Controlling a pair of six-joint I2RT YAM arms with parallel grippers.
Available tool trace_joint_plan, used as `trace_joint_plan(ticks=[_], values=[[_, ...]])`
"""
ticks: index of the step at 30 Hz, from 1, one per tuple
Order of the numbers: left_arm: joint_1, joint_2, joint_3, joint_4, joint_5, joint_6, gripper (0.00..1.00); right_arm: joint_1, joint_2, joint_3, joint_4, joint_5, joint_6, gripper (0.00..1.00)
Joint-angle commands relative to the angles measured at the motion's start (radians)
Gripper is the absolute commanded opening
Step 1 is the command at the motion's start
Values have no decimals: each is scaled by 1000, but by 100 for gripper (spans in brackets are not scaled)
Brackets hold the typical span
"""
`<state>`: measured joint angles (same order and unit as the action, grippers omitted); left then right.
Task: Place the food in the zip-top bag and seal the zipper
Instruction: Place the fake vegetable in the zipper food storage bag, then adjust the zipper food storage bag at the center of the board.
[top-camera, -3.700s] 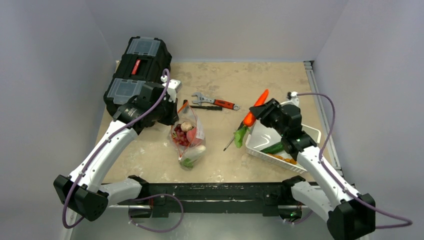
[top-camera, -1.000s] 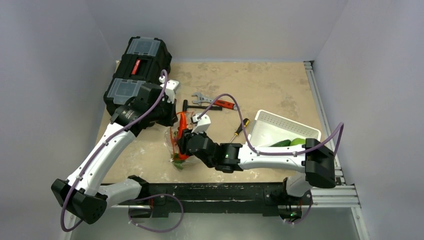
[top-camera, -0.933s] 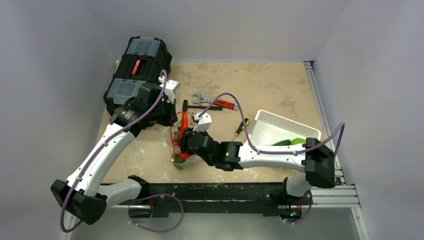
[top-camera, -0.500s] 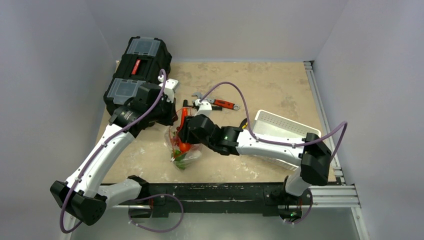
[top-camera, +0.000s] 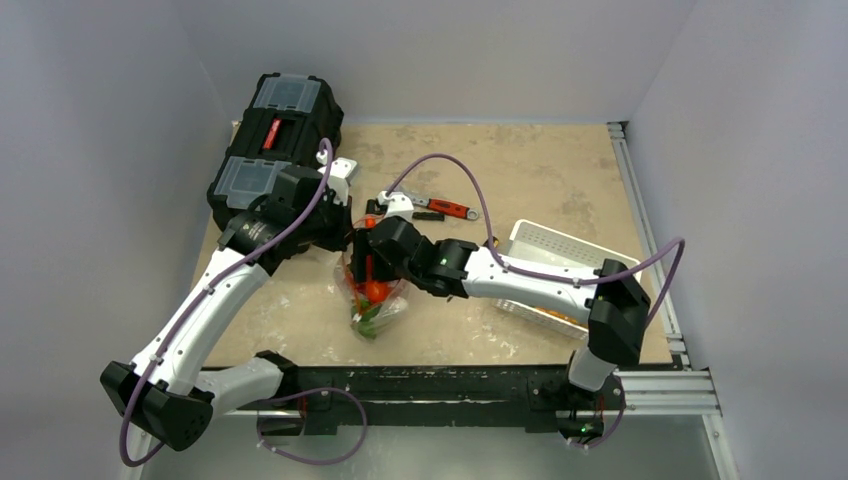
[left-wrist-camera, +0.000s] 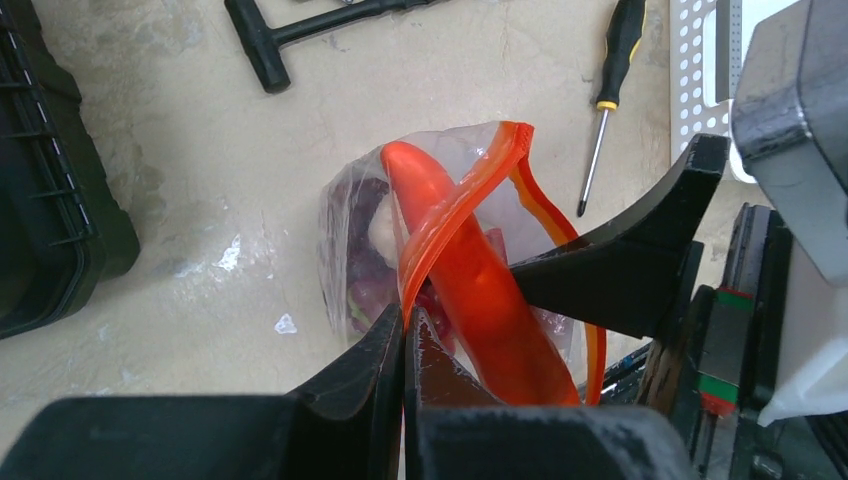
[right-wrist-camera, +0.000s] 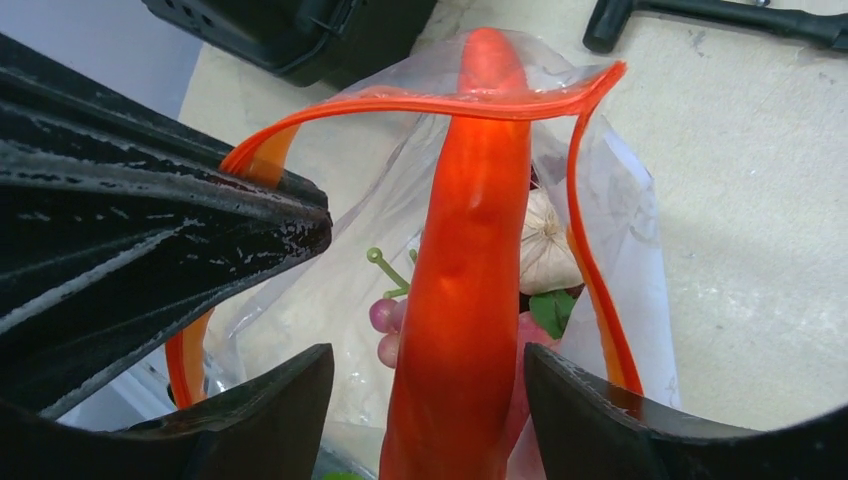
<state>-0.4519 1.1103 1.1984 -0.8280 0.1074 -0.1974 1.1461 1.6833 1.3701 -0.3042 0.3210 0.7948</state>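
Note:
The clear zip-top bag (top-camera: 368, 298) hangs open over the table, and my left gripper (left-wrist-camera: 405, 325) is shut on its orange-red zipper strip (left-wrist-camera: 470, 190). An orange carrot (right-wrist-camera: 465, 260) lies lengthwise in the bag's mouth, also seen in the left wrist view (left-wrist-camera: 470, 270). My right gripper (right-wrist-camera: 428, 370) is open, with a gap between the carrot and each finger. Dark red grapes (right-wrist-camera: 385, 330), a garlic bulb (right-wrist-camera: 545, 245) and green leaves (right-wrist-camera: 548, 308) lie inside the bag. The slider is not visible.
A black toolbox (top-camera: 275, 140) stands at the back left, close behind my left gripper (top-camera: 345, 238). A red-handled wrench (top-camera: 440, 207) and a black T-handle tool (left-wrist-camera: 300, 30) lie behind the bag, and a screwdriver lies to its right. The white slotted basket (top-camera: 565, 255) is at the right.
My right arm brought the carrot from over the basket to the bag and lowered it into the mouth. Over the last second it swung toward the back. The left gripper stayed holding the zipper.

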Motion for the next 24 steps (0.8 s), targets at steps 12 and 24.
trace_joint_plan(ticks=[12,24], values=[[5,-14,3,26,3,16,0,-3,-261,-2,-128,-103,-121,73],[7,-13,1,28,-4,16,0,-3,-239,-119,-49,-120,13,54]])
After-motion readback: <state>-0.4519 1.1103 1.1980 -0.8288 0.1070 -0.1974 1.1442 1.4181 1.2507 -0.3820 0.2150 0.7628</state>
